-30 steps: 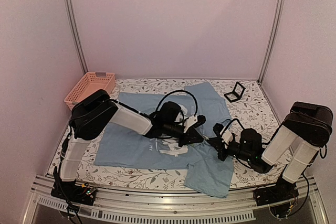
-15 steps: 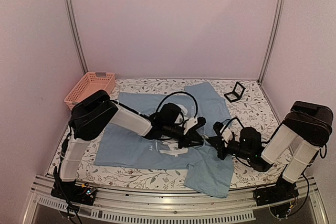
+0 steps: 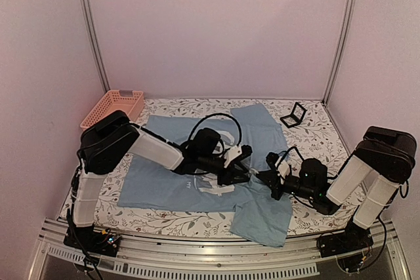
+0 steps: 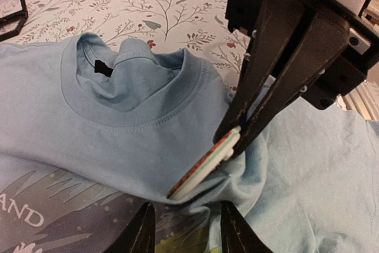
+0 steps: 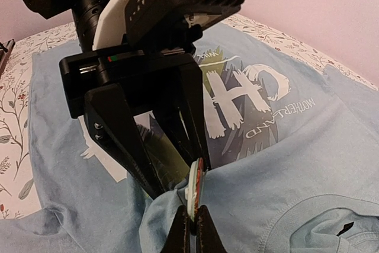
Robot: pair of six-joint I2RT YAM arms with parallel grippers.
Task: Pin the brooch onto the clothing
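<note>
- One basket, orange, lies well apart from both grippers, out past the left arm. Not involved.
- The left gripper has its fingers spread apart with nothing between them. It is low over the shirt, with the collar ahead and to its left.
- One shirt, spread on the table. It is bunched into a raised fold directly ahead of the left fingertips.
- One brooch sits on that fold, just ahead of the left gripper and in line with the gap between its fingers. It shows edge-on, and its disc slants from low near the left fingertips up toward the opposing arm.
- The right gripper is clamped on the brooch's upper rim and faces the left gripper tip to tip. It is the nearer hand, since it has the brooch. The left appears just short of touching.
- Not determinable: whether the pin has passed through the fabric.
- Judgement: any next contact by the left fingers should meet the disc across its flat faces, not along its edge.
- One case, small and black, lies well beyond the right gripper.
</note>
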